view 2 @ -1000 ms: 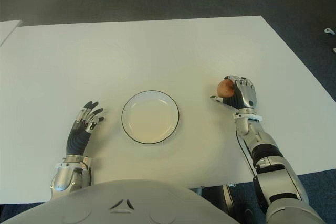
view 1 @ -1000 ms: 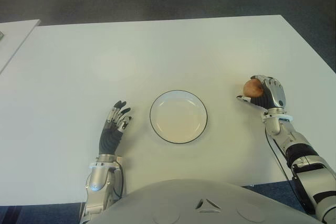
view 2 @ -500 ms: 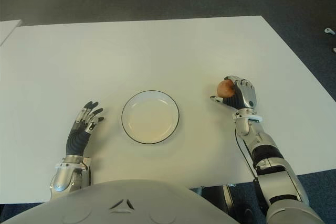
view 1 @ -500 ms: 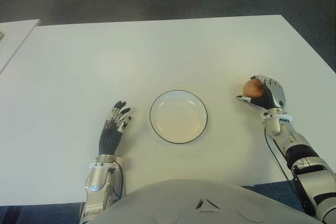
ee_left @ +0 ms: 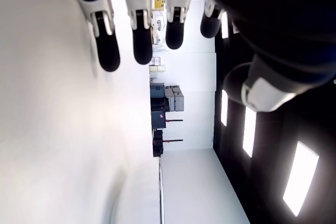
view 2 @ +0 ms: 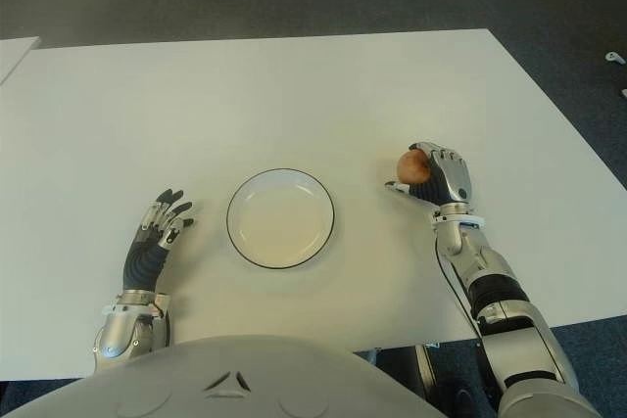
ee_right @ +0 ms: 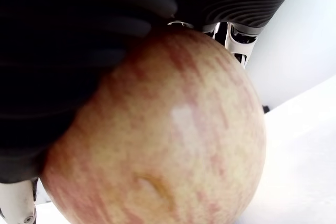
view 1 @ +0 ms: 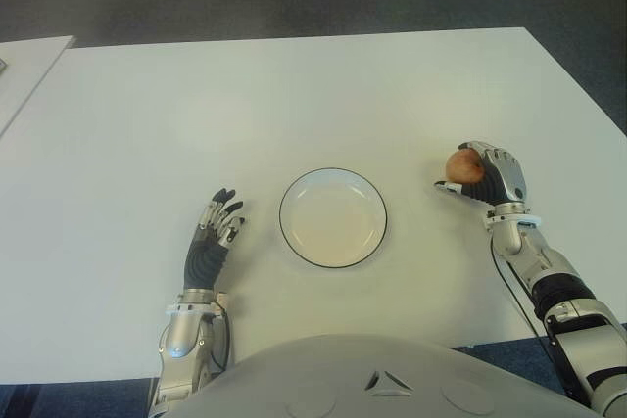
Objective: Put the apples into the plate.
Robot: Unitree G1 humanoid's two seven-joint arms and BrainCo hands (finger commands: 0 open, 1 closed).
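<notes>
Bare table (view 1: 416, 212) btwn right hand (view 1: 482, 175) & plate (view 1: 333, 217).

- The plate (view 1: 333, 217) sits on the table (view 1: 294, 95), near the robot's edge and about midway across.
- The left hand (view 1: 214, 242) shows at the plate's 9 o'clock, near it but apart, fingers spread.
- The right hand (view 1: 485, 181) is at the plate's 3 o'clock, farther from it.
- The apple (view 1: 463, 165) is enclosed in the right hand, on its plate-facing side.

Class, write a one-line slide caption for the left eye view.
Right hand grips an apple right of the empty plate; left hand open on its left.
</notes>
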